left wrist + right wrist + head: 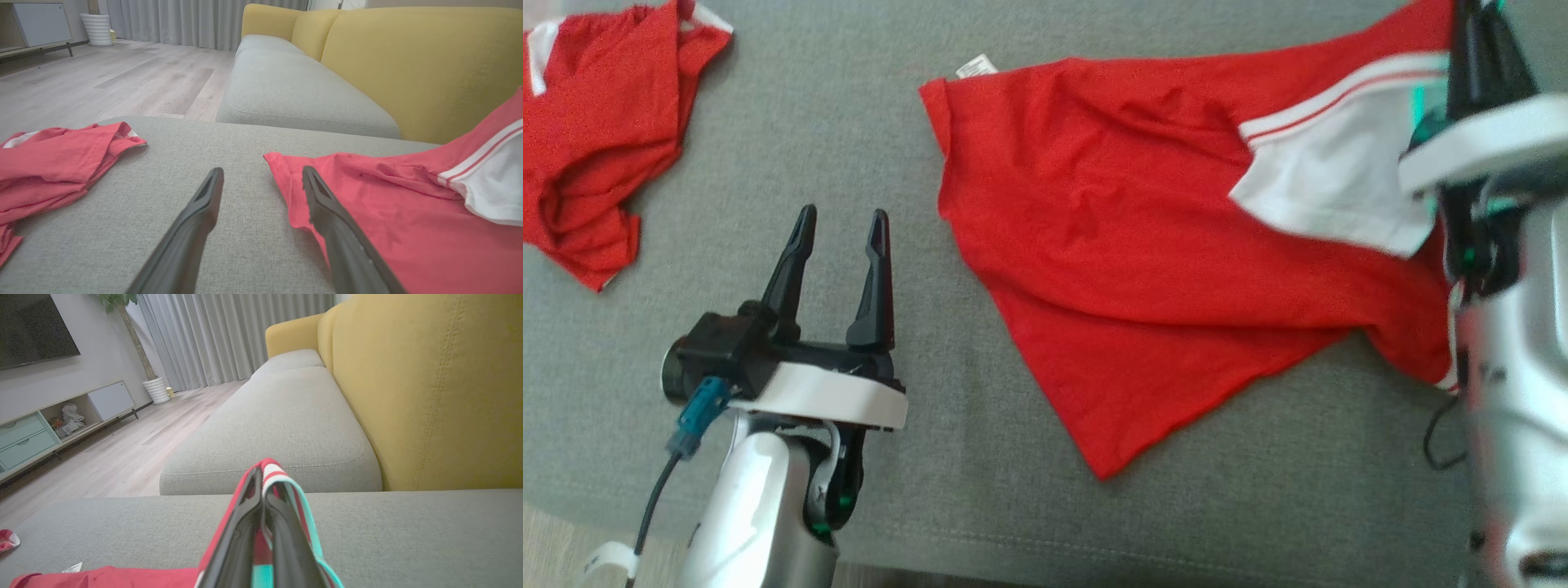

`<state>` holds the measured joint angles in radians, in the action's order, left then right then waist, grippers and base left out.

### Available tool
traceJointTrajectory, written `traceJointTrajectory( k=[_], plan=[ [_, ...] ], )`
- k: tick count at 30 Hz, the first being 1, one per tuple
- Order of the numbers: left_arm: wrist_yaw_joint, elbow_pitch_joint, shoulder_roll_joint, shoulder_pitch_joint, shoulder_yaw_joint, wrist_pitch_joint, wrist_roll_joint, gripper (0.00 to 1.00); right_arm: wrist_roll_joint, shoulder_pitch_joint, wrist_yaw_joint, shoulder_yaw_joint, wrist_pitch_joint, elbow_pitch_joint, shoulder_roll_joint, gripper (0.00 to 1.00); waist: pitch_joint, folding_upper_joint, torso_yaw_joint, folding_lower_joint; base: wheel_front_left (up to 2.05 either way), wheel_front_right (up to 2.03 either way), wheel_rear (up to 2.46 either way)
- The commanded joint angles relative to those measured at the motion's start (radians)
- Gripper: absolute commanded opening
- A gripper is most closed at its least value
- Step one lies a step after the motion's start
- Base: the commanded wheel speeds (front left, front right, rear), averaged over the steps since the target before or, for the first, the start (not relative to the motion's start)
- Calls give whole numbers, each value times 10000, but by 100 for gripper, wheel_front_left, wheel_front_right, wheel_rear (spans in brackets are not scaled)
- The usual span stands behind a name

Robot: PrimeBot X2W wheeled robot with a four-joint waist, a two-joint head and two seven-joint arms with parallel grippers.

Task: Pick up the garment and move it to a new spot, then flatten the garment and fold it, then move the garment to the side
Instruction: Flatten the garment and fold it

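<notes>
So far only the pick-up is in hand: my right pincer (261, 475) is clamped shut on a striped edge of the red T-shirt (1127, 245), lifting it at the upper right of the head view while the rest lies rumpled across the grey sofa cushion (849, 122). My left pincer (843, 224) hangs wide and empty at the lower left, just beside the shirt, well apart from a second red garment (596, 139) at the upper left. I judge the placing, flattening, folding and setting aside all yet to do.
</notes>
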<state>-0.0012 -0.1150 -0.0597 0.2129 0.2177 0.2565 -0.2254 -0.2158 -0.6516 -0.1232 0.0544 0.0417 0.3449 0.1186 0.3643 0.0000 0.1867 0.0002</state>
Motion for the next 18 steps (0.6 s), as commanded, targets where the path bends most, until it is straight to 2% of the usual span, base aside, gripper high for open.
traceJointTrajectory(
  k=[1, 4, 6, 12, 18],
  plan=[
    [-62, 301, -89, 287, -293, 53, 134, 100, -120, -514, -75, -276, -174, -55, 43, 0, 197, 0, 145, -2, 0, 0, 0],
    [-138, 246, -41, 404, -269, 53, 185, 100, -221, -1327, -75, -384, -538, 1176, 291, 0, 304, 0, 177, -2, 0, 0, 0],
    [-190, 206, -15, 491, -247, 53, 215, 100, -159, -1726, -75, -432, -726, 1958, 409, 100, 355, 0, 177, -2, 0, 0, 0],
    [-222, 107, 34, 560, -290, 53, 310, 100, 52, -2042, -75, -734, -1469, 3290, 502, 100, 212, 0, -25, -2, 0, 0, 0],
    [-169, 35, 46, 281, -506, 53, 434, 100, 208, -1198, -75, -1155, -2006, 3227, 578, 100, -300, 0, -474, -2, 0, 0, 0]
  ],
)
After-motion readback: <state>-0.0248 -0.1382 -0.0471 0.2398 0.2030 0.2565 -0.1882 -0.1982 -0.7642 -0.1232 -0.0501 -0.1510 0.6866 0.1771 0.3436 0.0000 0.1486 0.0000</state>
